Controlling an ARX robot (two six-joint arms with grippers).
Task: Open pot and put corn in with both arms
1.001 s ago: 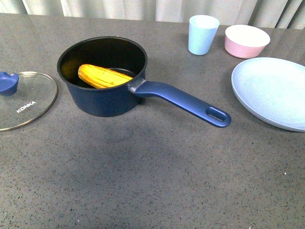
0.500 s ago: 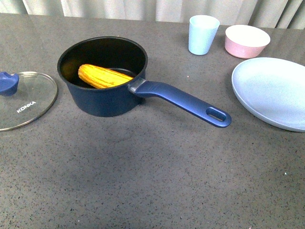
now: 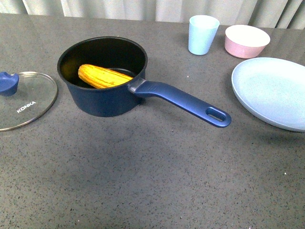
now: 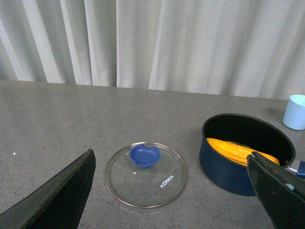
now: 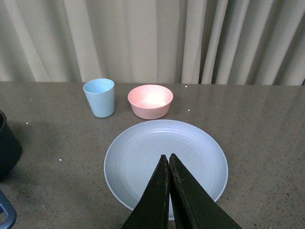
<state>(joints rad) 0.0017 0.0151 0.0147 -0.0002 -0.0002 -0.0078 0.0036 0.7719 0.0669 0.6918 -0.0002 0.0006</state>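
Note:
The navy pot [image 3: 102,102] stands open on the grey table, its long handle [image 3: 183,102] pointing right and toward me. The corn [image 3: 102,76] lies inside it; the corn also shows in the left wrist view [image 4: 238,150]. The glass KONKA lid [image 3: 26,102] with its blue knob [image 3: 8,82] lies flat on the table left of the pot. Neither arm shows in the front view. My left gripper [image 4: 171,160] is open and empty, above the table over the lid [image 4: 145,174]. My right gripper [image 5: 166,156] is shut and empty, above the pale blue plate [image 5: 138,162].
A pale blue cup [image 3: 203,34] and a pink bowl [image 3: 247,40] stand at the back right. A large pale blue plate [image 3: 271,90] lies at the right. Curtains hang behind the table's far edge.

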